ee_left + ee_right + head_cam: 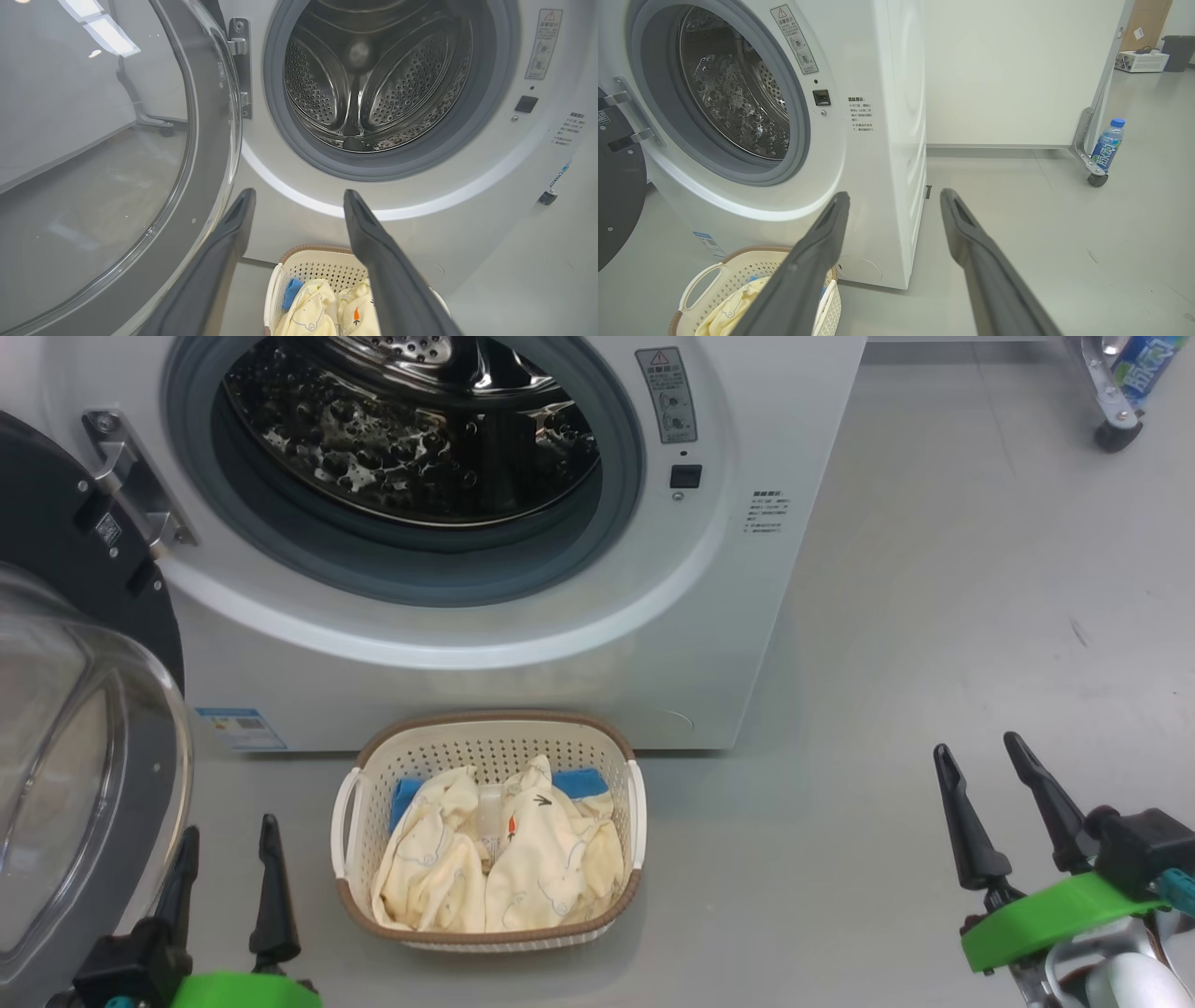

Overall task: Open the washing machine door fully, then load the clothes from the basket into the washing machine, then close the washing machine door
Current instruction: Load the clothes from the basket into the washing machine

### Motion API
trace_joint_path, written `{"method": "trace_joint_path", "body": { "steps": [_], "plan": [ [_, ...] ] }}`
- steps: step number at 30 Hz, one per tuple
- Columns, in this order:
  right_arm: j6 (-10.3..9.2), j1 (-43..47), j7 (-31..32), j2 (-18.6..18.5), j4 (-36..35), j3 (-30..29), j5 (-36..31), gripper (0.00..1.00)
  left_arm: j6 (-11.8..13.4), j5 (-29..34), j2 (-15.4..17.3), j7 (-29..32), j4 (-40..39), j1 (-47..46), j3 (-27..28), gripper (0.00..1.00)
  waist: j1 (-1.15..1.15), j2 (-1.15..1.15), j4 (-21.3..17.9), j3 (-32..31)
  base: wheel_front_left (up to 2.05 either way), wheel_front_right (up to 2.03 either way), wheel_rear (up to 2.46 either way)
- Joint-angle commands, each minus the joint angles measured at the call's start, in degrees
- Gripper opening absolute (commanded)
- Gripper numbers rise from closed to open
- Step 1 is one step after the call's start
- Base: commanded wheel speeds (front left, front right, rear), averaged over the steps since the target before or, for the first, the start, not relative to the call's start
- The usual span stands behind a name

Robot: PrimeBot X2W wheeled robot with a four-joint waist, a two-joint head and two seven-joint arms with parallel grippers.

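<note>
The door stands swung out at 9 o'clock of the washer, leaving the drum mouth free. We judge the opening step done, though the frame edge cuts the door, so we cannot tell whether it is fully back.

The basket sits on the floor just before the washer, at 6 o'clock of the drum, so the lift into it is short. The clothes lie heaped inside the basket, with none in the drum.

Our left end effector hangs at 9 o'clock of the basket and our right end effector well off at 3 o'clock. Both have jaws spread wide and hold nothing, which suits a first grab.

Blue cloth peeks out at 12 o'clock of the heap, mostly buried. A pale item between the cream folds is too unclear to name. The basket's bottom is hidden.
</note>
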Motion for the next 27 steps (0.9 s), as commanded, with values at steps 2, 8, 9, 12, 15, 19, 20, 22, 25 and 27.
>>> {"method": "trace_joint_path", "body": {
  "steps": [2, 8, 9, 12, 15, 19, 20, 22, 25, 27],
  "plan": [
    [-0.02, -1.68, -0.66, -1.24, -1.81, 0.77, 0.46, 1.0, -0.53, 0.27, 0.59, -0.79, -1.76, -2.82, 1.44, 1.0, 0.0, 0.0, -0.02, 0.9, 0.0, 0.0, 0.0],
    [-0.02, -2.72, -0.73, -1.0, -2.05, 0.91, 0.79, 1.0, -0.92, 0.66, 0.83, -0.14, -1.69, -6.67, 0.13, 1.0, 0.0, 0.0, -0.2, 3.88, 0.0, 0.0, 0.0],
    [-0.02, -2.96, -0.74, -0.94, -2.04, 0.97, 0.83, 1.0, -1.01, 0.74, 0.87, 0.03, -1.59, -7.55, -0.13, 1.0, 0.0, 0.0, -0.28, 4.46, 0.0, 0.0, 0.0],
    [-0.02, -3.9, -0.79, -0.8, -2.06, 1.18, 1.04, 1.0, -1.24, 1.08, 1.05, 0.61, -1.13, -10.39, -0.9, 1.0, 0.0, 0.0, -0.67, 6.35, 0.0, 0.0, 0.0],
    [-0.02, -4.66, -0.82, -0.68, -2.25, 1.41, 1.06, 1.0, -1.47, 1.14, 1.12, 1.06, -0.68, -12.42, -1.35, 1.0, 0.0, 0.0, -1.09, 7.81, 0.0, 0.0, 0.0],
    [-0.02, -6.7, -0.87, -0.53, -2.73, 1.73, 1.14, 1.0, -2.55, 1.06, 1.81, 1.93, 1.63, -18.73, -2.1, 1.0, 0.0, 0.0, -2.16, 12.17, 0.0, 0.0, 0.0],
    [-0.02, -7.1, -0.88, -0.5, -2.82, 1.72, 1.14, 1.0, -2.77, 1.02, 1.89, 2.05, 2.3, -20.07, -2.28, 1.0, 0.0, 0.0, -2.33, 13.12, 0.0, 0.0, 0.0],
    [-0.02, -7.91, -0.89, -0.5, -3.09, 1.68, 1.11, 1.0, -3.19, 0.99, 1.9, 2.12, 3.65, -22.9, -2.73, 1.0, 0.0, 0.0, -2.51, 15.47, 0.0, 0.0, 0.0],
    [-0.02, -9.21, -0.9, -0.55, -3.56, 1.71, 1.0, 1.0, -3.8, 1.09, 1.73, 2.1, 6.31, -27.11, -3.64, 1.0, 0.0, 0.0, -2.63, 19.08, 0.0, 0.0, 0.0],
    [-0.02, -10.07, -0.9, -0.59, -3.89, 1.76, 0.88, 1.0, -4.22, 0.93, 1.45, 1.88, 8.5, -29.77, -4.14, 1.0, 0.0, 0.0, -2.66, 21.37, 0.0, 0.0, 0.0]
  ]
}}
